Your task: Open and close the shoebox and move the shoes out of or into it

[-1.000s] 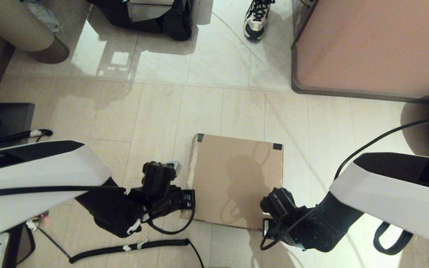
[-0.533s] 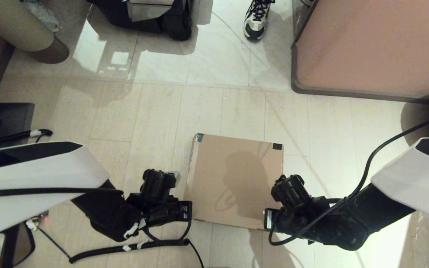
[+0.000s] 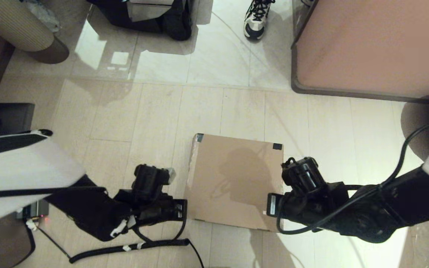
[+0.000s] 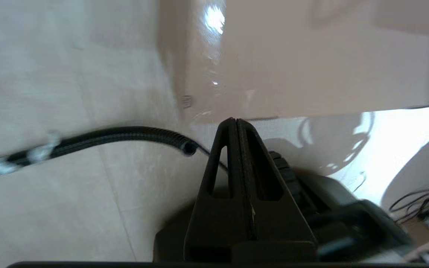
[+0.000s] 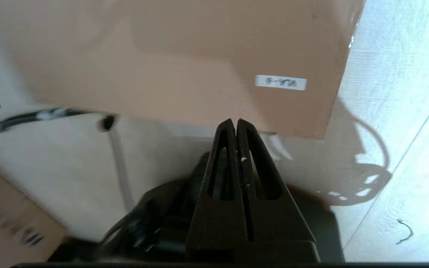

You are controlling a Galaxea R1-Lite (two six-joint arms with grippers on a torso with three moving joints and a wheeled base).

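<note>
A: Near edge first. Left tool (image 4: 235,121)?
B: Pinched fully together, nothing in it. Its tip sits just off the near left corner of the shoebox (image 3: 235,180), well above the floor (image 3: 155,111). Whether it touches the cardboard, can't tell. A black corrugated cable (image 3: 132,247) lies on the floor right beside it, lower left of the head frame.

A: Right tool (image 5: 235,121)?
B: Also pressed fully together, empty. In the wrist view its tip is at the near edge of the box, close to the box's right corner. A small white sticker (image 5: 280,82) is on the cardboard just past the tip.

A: Container state?
B: Shoebox lid is down, flat, closed. Contents hidden, so nothing to log inside. Black tape bits (image 3: 277,146) at the two far corners. Box sits lower centre of the head frame, between the two arms.

A: The shoes?
B: Not visible anywhere.

A: Farther out?
B: Brown cabinet (image 3: 371,48) upper right. A person's white-and-black sneaker (image 3: 256,18) with black laces at the top edge, well apart from the box. Dark machine base (image 3: 151,16) upper centre-left, ribbed beige cylinder (image 3: 17,28) upper left.
</note>
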